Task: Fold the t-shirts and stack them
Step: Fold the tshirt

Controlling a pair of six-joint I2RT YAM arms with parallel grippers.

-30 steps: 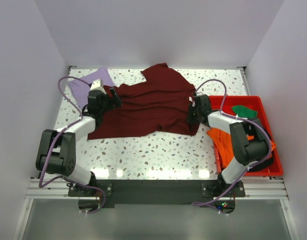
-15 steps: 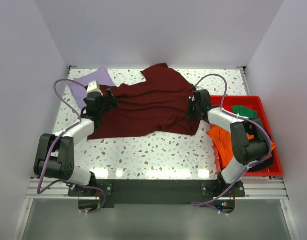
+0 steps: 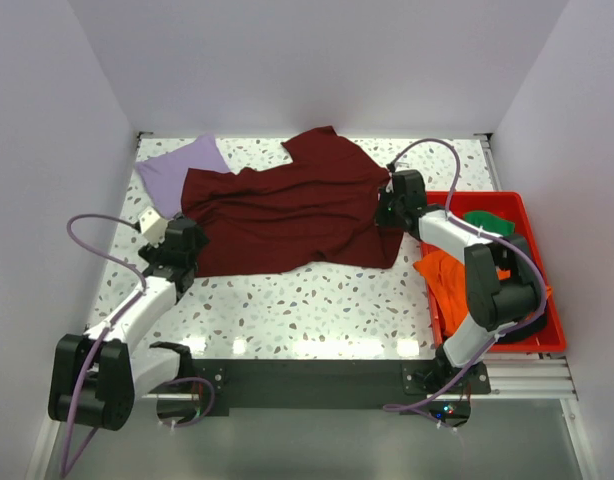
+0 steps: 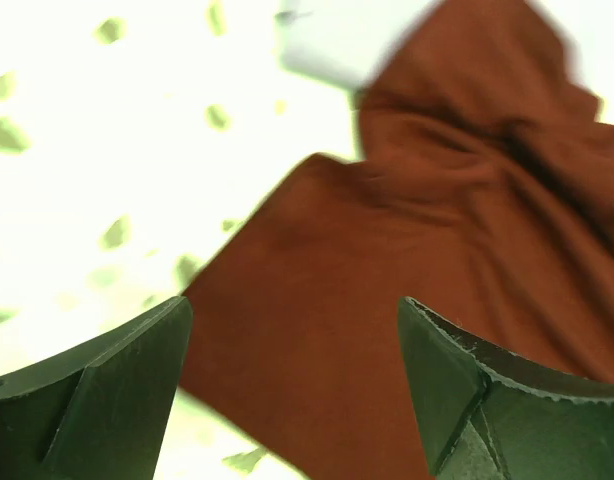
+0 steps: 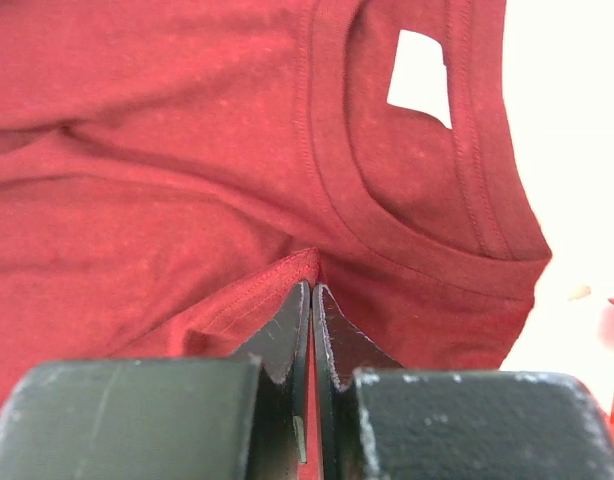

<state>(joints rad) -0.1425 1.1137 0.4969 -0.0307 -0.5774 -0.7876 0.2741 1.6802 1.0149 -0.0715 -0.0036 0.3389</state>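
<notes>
One maroon t-shirt in right gripper

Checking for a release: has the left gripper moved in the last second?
Yes. The left gripper has drawn back down-left in the top view, away from the lavender t-shirt.

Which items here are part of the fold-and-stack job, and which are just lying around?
Job:
- maroon tee, pinched by the right gripper
- lavender tee
- orange tee and green tee, both at the bin
- left gripper, open, holding nothing

Lying about:
- red bin, just a container
</notes>
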